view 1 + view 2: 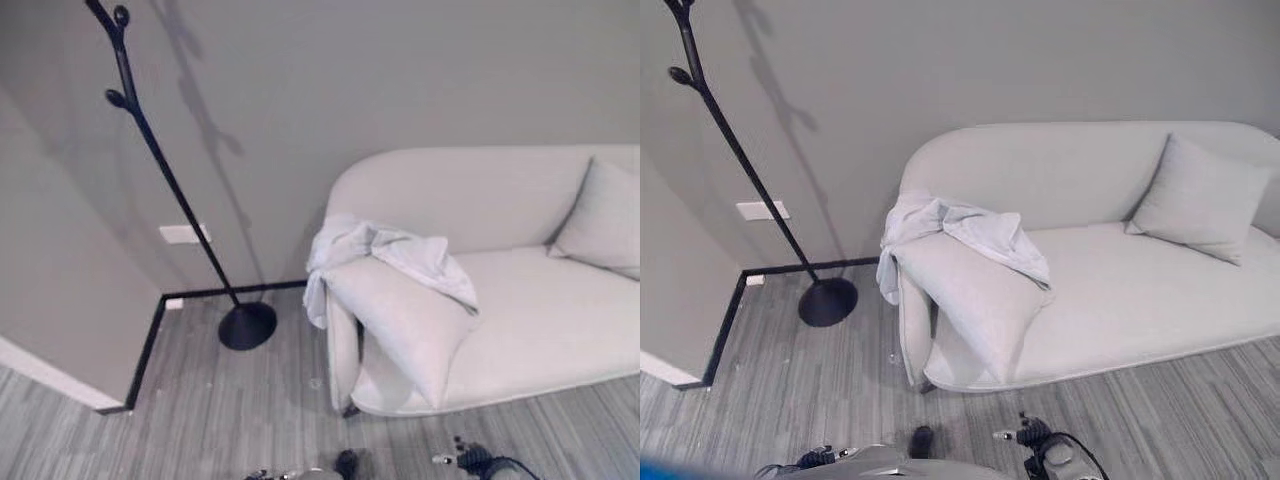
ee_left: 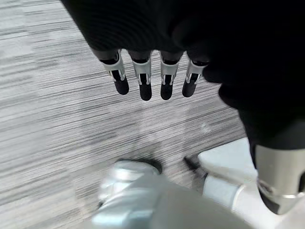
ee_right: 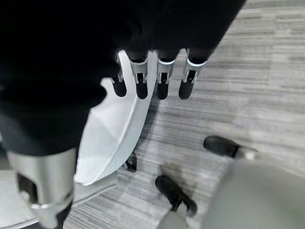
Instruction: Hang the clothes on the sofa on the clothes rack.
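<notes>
Left eye view, clothes (image 1: 385, 255) draped over sofa (image 1: 540, 300) arm, rack (image 1: 165, 180) well apart, both hands (image 2: 152, 71) (image 3: 157, 71) relaxed, empty.

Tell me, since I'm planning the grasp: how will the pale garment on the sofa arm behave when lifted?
The garment is likely floppy: it lies crumpled over the sofa arm and a cushion, with an edge hanging down. It looks thin, so probably light. It may slide off and unfold if pulled by one corner.
</notes>
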Robot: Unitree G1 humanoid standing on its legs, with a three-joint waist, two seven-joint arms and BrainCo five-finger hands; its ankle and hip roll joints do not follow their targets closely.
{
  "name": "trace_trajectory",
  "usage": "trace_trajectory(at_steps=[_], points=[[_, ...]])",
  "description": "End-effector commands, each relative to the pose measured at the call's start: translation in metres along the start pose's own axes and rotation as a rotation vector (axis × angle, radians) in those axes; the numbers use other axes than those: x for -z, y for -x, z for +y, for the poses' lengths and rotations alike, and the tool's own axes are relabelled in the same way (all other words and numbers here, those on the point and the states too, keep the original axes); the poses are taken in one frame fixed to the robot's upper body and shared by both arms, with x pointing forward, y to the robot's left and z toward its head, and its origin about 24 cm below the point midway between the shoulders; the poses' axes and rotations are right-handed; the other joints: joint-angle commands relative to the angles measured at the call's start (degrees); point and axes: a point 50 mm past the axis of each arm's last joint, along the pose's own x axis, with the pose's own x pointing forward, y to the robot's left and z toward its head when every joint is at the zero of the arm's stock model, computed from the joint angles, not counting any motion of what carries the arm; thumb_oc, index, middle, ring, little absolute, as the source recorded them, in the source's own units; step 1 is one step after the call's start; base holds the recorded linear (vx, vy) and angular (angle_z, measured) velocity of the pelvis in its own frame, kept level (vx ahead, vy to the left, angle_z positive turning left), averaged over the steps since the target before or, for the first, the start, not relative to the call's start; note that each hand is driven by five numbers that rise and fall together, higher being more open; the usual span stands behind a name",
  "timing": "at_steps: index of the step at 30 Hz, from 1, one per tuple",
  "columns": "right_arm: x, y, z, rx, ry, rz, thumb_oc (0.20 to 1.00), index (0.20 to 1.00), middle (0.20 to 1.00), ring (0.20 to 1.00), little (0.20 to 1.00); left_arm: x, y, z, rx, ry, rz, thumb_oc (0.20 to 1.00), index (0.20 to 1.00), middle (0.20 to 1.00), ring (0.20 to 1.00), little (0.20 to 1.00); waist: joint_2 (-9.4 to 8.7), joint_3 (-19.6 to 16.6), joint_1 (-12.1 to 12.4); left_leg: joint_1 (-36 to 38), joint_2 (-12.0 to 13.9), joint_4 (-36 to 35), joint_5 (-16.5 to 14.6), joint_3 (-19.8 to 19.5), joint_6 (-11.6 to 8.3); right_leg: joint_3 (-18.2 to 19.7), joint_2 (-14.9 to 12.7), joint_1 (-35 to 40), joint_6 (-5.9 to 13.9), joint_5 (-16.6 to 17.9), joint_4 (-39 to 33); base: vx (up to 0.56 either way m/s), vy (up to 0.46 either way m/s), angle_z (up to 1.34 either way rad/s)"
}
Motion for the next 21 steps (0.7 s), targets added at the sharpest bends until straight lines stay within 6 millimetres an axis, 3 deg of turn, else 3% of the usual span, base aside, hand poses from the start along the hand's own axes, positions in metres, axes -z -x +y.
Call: trace_trajectory(at_steps=[1, 2, 3, 4, 5, 8, 10, 11, 14, 16, 20, 21], points=[[-0.032, -0.002, -0.003, -0.018, 0.056, -0.119, 1.000, 1.000, 1.000, 1.000, 1.000, 0.007, 0.001, 0.003, 0.014, -0.133, 0.029, 1.000, 1.000, 1.000, 1.000, 1.000, 1.20, -3.1, 0.3, 2.1, 3.5, -8.8, 3.3, -1.7, -2.95, -2.0, 1.0, 4.0, 7.54, 1.6, -1.8, 0.20, 0.352, -0.23], [-0.037, -0.002, -0.001, -0.029, 0.081, -0.143, 1.000, 1.000, 1.000, 1.000, 1.000, 0.006, 0.001, 0.002, 0.019, -0.155, 0.025, 1.000, 1.000, 1.000, 1.000, 1.000, 1.33, -3.1, 0.3, 2.6, 3.4, -8.8, 2.8, -1.0, -2.69, -2.5, 0.3, 3.7, 7.92, 2.1, -1.2, 0.15, 0.331, -0.46], [-0.057, 0.000, 0.002, -0.040, 0.128, -0.226, 1.000, 1.000, 1.000, 1.000, 1.000, 0.001, 0.000, -0.001, 0.034, -0.226, 0.007, 1.000, 1.000, 1.000, 1.000, 1.000, 1.75, -2.7, -0.2, 3.5, 3.0, -8.8, 1.7, 0.3, -1.99, -3.5, -0.8, 2.8, 8.50, 2.7, 1.6, 0.15, 0.470, -0.54], [-0.092, 0.013, -0.006, -0.021, 0.166, -0.405, 1.000, 1.000, 1.000, 1.000, 1.000, -0.009, -0.001, -0.002, 0.038, -0.279, -0.032, 1.000, 1.000, 1.000, 1.000, 1.000, 3.08, -0.8, -1.4, 5.4, 2.7, -8.8, 0.7, 1.3, -0.72, -4.5, -1.0, -0.2, 8.56, 4.7, 10.6, 0.11, 0.398, -0.56], [-0.091, 0.013, -0.006, -0.020, 0.166, -0.404, 1.000, 1.000, 1.000, 1.000, 1.000, -0.009, -0.001, -0.002, 0.038, -0.279, -0.032, 1.000, 1.000, 1.000, 1.000, 1.000, 3.11, -0.8, -1.4, 5.4, 2.8, -8.8, 0.7, 1.4, -0.72, -4.4, -1.0, -0.2, 8.56, 4.6, 10.8, 0.06, 0.303, -0.51], [-0.118, 0.028, -0.028, 0.065, 0.203, -0.534, 1.000, 1.000, 1.000, 1.000, 1.000, -0.007, -0.001, -0.004, 0.046, -0.307, -0.029, 1.000, 1.000, 1.000, 1.000, 1.000, 4.95, 1.8, -2.8, 8.7, 3.0, -8.8, -0.7, 1.7, 0.30, -7.6, -2.2, -3.7, 7.45, 8.7, 20.7, 0.05, 0.188, -0.13], [-0.134, 0.040, -0.037, 0.113, 0.234, -0.622, 1.000, 1.000, 1.000, 1.000, 1.000, 0.003, 0.001, -0.003, 0.045, -0.309, 0.002, 1.000, 1.000, 1.000, 1.000, 1.000, 6.04, 2.0, -2.9, 10.7, 3.7, -8.8, -1.7, 1.0, 0.84, -10.1, -3.7, -5.5, 6.43, 8.1, 24.5, 0.16, 0.184, -0.11], [-0.146, 0.052, -0.050, 0.204, 0.241, -0.694, 1.000, 1.000, 1.000, 1.000, 1.000, 0.015, 0.002, -0.003, 0.047, -0.290, 0.039, 1.000, 1.000, 1.000, 1.000, 1.000, 6.05, 1.4, -3.1, 11.9, 3.5, -8.8, -2.6, 0.3, 1.09, -10.9, -3.5, -5.9, 5.76, 6.6, 22.9, 0.18, 0.119, -0.06], [-0.160, 0.066, -0.062, 0.296, 0.267, -0.775, 1.000, 1.000, 1.000, 1.000, 1.000, 0.022, 0.004, -0.004, 0.043, -0.271, 0.061, 1.000, 1.000, 1.000, 1.000, 1.000, 5.65, 0.8, -3.4, 12.3, 3.5, -8.8, -3.2, 0.6, 0.88, -10.7, -1.9, -5.7, 6.01, 4.4, 17.6, 0.18, 0.031, 0.04], [-0.178, 0.085, -0.080, 0.397, 0.313, -0.864, 1.000, 1.000, 1.000, 1.000, 1.000, 0.026, 0.005, -0.003, 0.039, -0.293, 0.073, 1.000, 1.000, 1.000, 1.000, 1.000, 4.37, 0.7, -4.0, 13.0, 3.2, -8.8, -4.3, 0.2, 0.69, -9.2, -0.8, -8.5, 7.09, 6.5, 6.6, 0.25, -0.046, -0.02], [-0.185, 0.088, -0.091, 0.444, 0.343, -0.866, 1.000, 1.000, 1.000, 1.000, 1.000, 0.021, 0.004, -0.007, 0.052, -0.360, 0.053, 1.000, 1.000, 1.000, 1.000, 1.000, 4.05, 1.4, -4.7, 15.0, 3.1, -8.8, -5.8, -0.5, 0.68, -6.4, 0.4, -11.7, 8.62, 10.8, -1.2, 0.24, -0.026, 0.14], [-0.188, 0.084, -0.095, 0.476, 0.430, -0.839, 1.000, 1.000, 1.000, 1.000, 1.000, 0.011, 0.002, -0.009, 0.062, -0.410, 0.009, 1.000, 1.000, 1.000, 1.000, 1.000, 3.97, 2.1, -5.2, 16.8, 3.2, -8.8, -6.9, -1.2, 0.58, -3.9, 1.7, -13.3, 9.25, 11.9, -2.8, 0.32, -0.025, 0.12]])
